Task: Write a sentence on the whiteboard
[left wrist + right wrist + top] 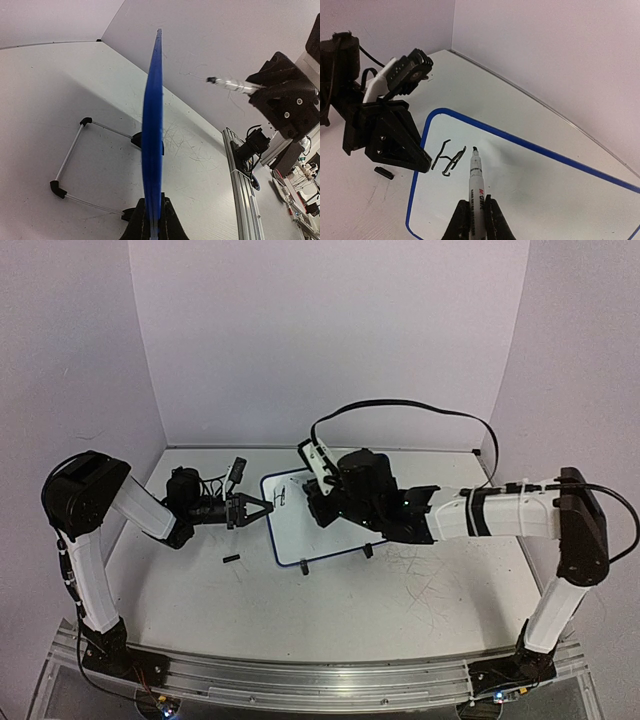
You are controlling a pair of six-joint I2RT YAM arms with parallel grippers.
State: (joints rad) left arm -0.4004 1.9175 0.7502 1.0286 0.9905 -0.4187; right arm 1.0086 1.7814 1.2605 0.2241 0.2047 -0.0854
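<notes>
Marker (475, 175) clamped roughly level between the closed fingers of my right gripper (476, 212), its dark tip aimed at the whiteboard (545, 190) right in front of it and just to the right of a single H-shaped mark (449, 159). From the left wrist view the tip looks to be slightly clear of the surface (I cannot be sure). The board's long axis runs away to the right of the tip, and nearly all of that white is bare, so I judge the coming strokes must travel that way. My left gripper (255, 508) is closed on the board's left rim, bracing it on its wire stand (70, 160); the right arm reaches across the board from the other side. A small dark cap (231, 560) lies on the table (450, 590) near the board's left corner.
</notes>
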